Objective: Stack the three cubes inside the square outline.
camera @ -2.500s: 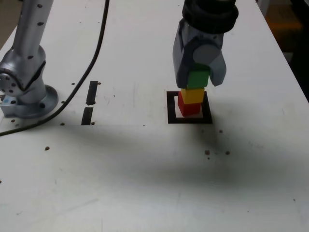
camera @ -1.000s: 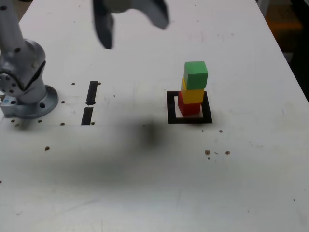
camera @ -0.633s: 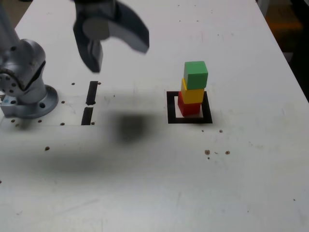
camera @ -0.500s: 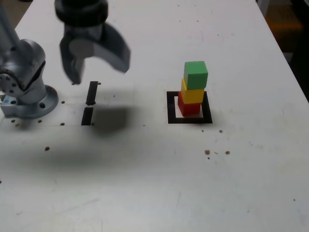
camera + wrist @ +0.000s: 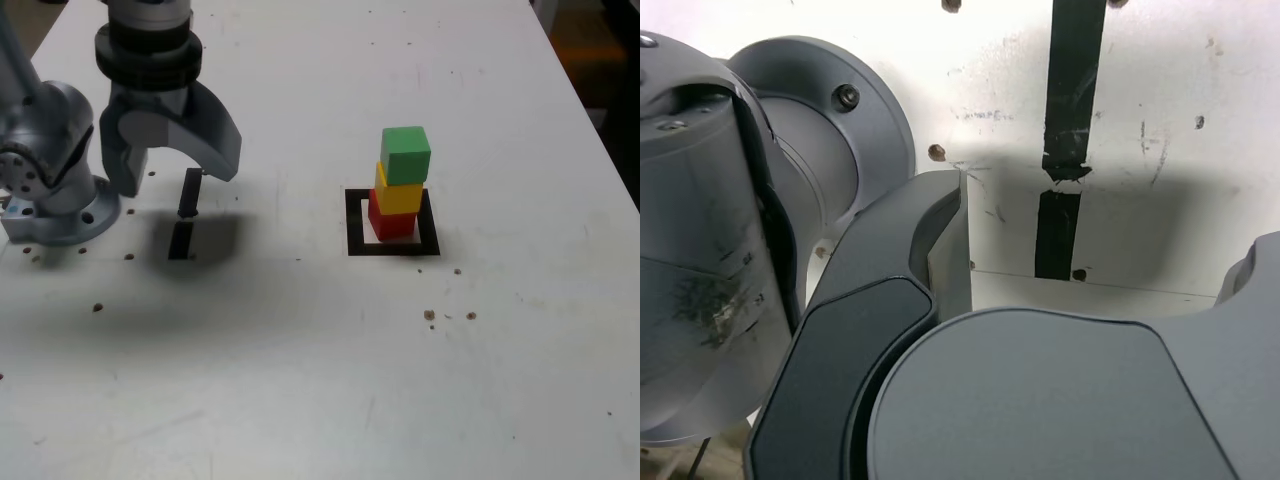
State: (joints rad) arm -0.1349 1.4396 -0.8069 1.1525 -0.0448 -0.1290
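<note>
In the exterior view, the green cube (image 5: 405,153), yellow cube (image 5: 399,194) and red cube (image 5: 390,219) are stacked upright inside the outline (image 5: 355,224); they are judged light, rigid, best pinched on opposite flat sides. In the wrist view, the gripper (image 5: 1095,270) is seen spread wide, empty, above the strips (image 5: 1068,130).

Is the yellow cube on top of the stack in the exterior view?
No, the green cube is on top; the yellow cube sits between it and the red cube.
</note>
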